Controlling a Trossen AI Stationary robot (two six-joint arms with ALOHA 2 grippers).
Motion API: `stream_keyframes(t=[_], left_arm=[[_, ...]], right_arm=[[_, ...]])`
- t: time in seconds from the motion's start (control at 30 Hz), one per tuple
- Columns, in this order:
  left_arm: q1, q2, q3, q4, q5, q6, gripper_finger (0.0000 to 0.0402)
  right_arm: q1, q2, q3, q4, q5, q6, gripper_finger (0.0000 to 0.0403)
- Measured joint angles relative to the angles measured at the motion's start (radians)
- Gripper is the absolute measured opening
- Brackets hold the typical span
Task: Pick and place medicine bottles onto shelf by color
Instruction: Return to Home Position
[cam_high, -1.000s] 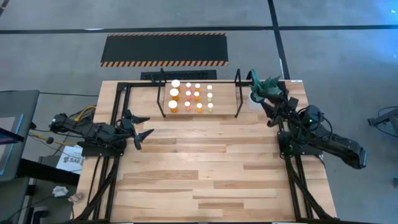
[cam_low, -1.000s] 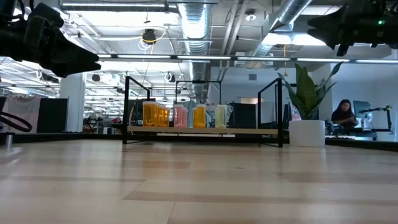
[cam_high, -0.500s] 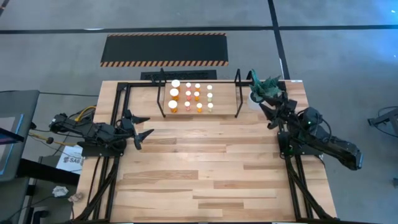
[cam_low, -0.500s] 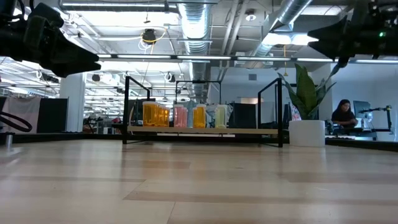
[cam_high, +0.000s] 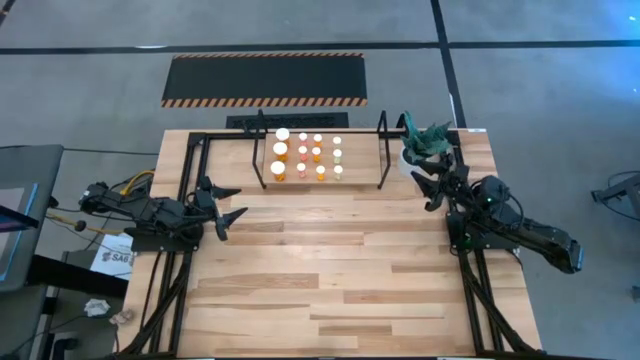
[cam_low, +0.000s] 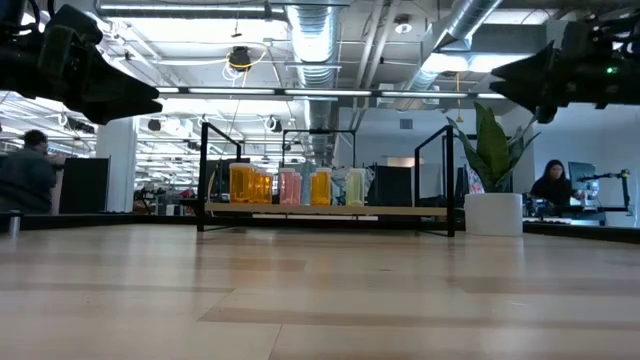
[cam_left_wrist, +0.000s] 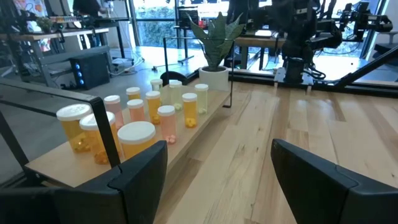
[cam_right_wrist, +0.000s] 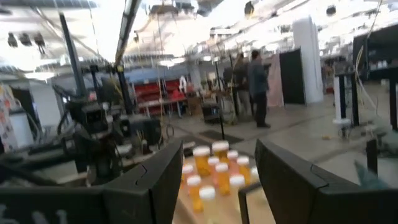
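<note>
Several medicine bottles (cam_high: 308, 155) with white caps stand upright in rows on the shelf (cam_high: 355, 165), a black-barred rack with a wood floor at the table's far middle. Orange bottles stand at its left, reddish in the middle, pale at its right (cam_low: 295, 187). My left gripper (cam_high: 232, 203) is open and empty above the table's left side, near the shelf's left end; its wrist view shows the bottles (cam_left_wrist: 143, 112) close ahead. My right gripper (cam_high: 424, 190) is open and empty above the table's right side, just near of the shelf's right end.
A white pot with a green plant (cam_high: 425, 140) stands at the far right corner, close behind my right gripper. A black-and-yellow striped mat (cam_high: 265, 78) lies on the floor beyond the table. People show in the room behind. Bare wood (cam_high: 330, 270) spreads over the table's near half.
My right gripper has come down and drawn a little toward the table's near edge, away from the plant pot. It stays open and empty. The bottles and the shelf have kept still.
</note>
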Motion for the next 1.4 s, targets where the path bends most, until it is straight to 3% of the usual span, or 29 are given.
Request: stream_keyframes(t=[0.57,1.4], left_arm=[[0.000,0.000,0.000,0.000,0.000,0.000,0.0273],[0.000,0.000,0.000,0.000,0.000,0.000,0.0273]], right_arm=[[0.000,0.000,-0.002,-0.239,0.004,-0.003,0.0225],[0.000,0.000,0.000,-0.273,0.007,-0.002,0.0225]])
